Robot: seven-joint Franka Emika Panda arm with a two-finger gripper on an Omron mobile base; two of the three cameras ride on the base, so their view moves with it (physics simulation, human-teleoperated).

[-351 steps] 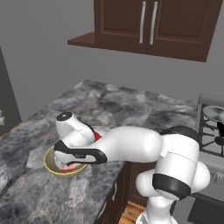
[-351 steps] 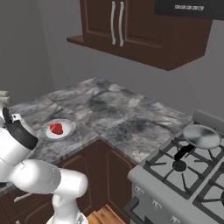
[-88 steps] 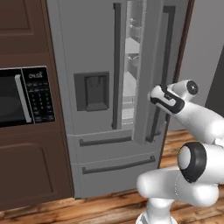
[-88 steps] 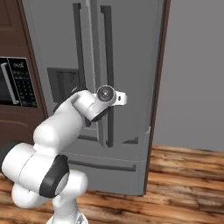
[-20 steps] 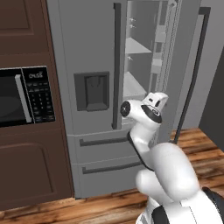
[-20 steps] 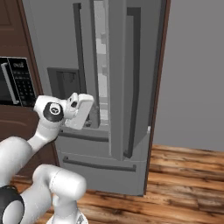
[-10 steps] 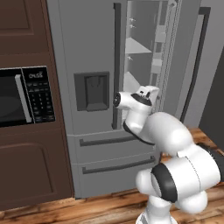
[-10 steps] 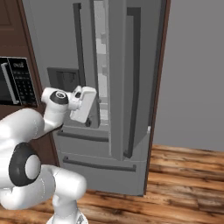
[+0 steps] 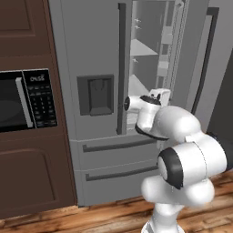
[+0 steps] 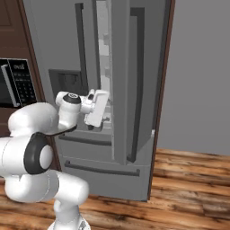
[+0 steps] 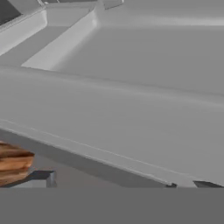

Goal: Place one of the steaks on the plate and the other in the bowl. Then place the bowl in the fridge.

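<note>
Right base view: gripper [image 10: 91, 127] tips hidden before fridge [image 10: 134, 58]; spread wide, empty.

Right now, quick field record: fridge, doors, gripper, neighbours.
fridge: tall grey steel French-door fridge, dispenser recess in its left door
right door: swung open, pale shelves showing inside
left door: closed
lower drawers: closed
gripper: two-finger gripper at the door gap, open, nothing held
beside fridge: black-fronted microwave in brown cabinetry
floor: wood planks
</note>
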